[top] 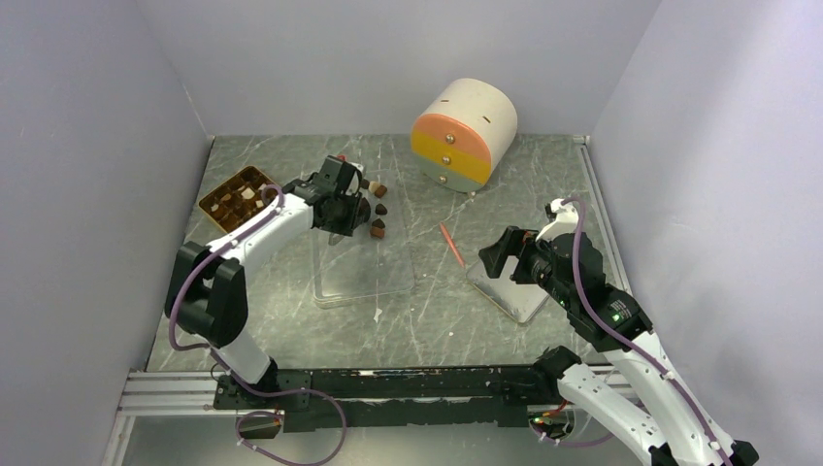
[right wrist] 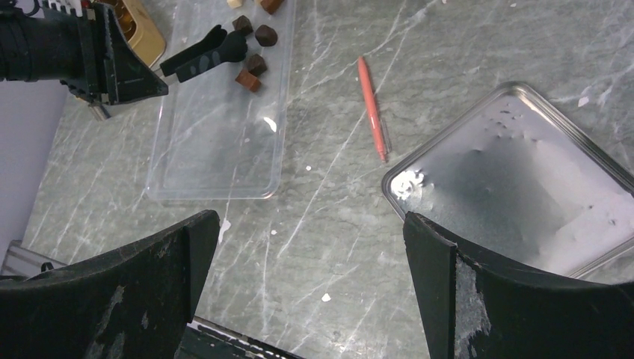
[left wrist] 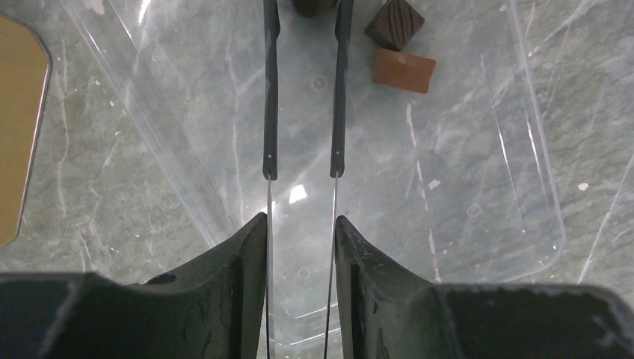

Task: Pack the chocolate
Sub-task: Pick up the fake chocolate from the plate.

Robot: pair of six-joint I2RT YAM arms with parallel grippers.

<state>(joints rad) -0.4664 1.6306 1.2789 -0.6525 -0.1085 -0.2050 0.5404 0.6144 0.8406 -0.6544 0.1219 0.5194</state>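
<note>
Marble (top: pixel 437 311); brown cube chocolates (left wrist: pixel 404 71); left claw (left wrist: pixel 305 22) part open above the tray; right claw (right wrist: pixel 310 224) wide.

Glossy clear plastic tray (left wrist: pixel 478 149), shiny metal tin (right wrist: pixel 508 179), matt brown chocolate (left wrist: pixel 404 71)

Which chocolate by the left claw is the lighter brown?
The mid-brown piece just below the dark striped cube in the left wrist view.

Grey-green marbled tabletop (top: pixel 437 320), plain pale lavender walls (top: pixel 87 146) on 3 sides, even light
</note>
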